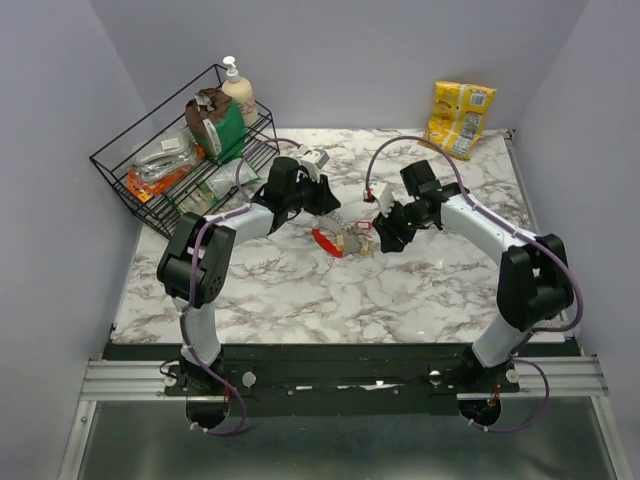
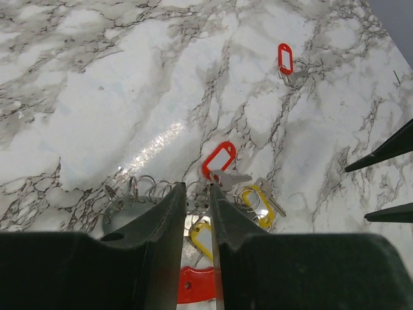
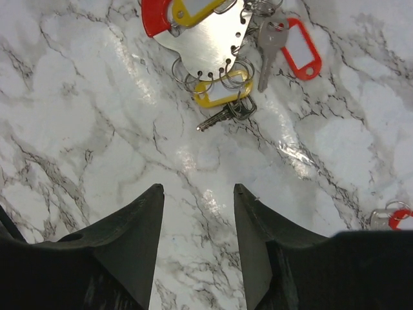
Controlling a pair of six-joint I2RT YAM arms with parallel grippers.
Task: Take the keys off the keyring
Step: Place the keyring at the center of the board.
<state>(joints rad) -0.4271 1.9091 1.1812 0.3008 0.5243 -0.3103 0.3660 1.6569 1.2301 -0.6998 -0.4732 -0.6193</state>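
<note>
Freeing keys (image 2: pixel 230 178) from the keyring (image 2: pixel 193 284): left tool (image 2: pixel 195 191) narrowly apart over it, right tool (image 3: pixel 197 194) wide apart, empty; next, probably pinch one key.

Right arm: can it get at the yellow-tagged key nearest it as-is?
Probably yes: the right pincer is open, with only bare marble between it and the yellow-tagged key.

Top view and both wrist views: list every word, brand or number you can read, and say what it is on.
No text can be read in any view.
Yellow snack bag: print too blurred.
Soap bottle: label too small.
Packages in the wire basket: print too small.
Red key tag and yellow key tag: the inserts look blank.
</note>
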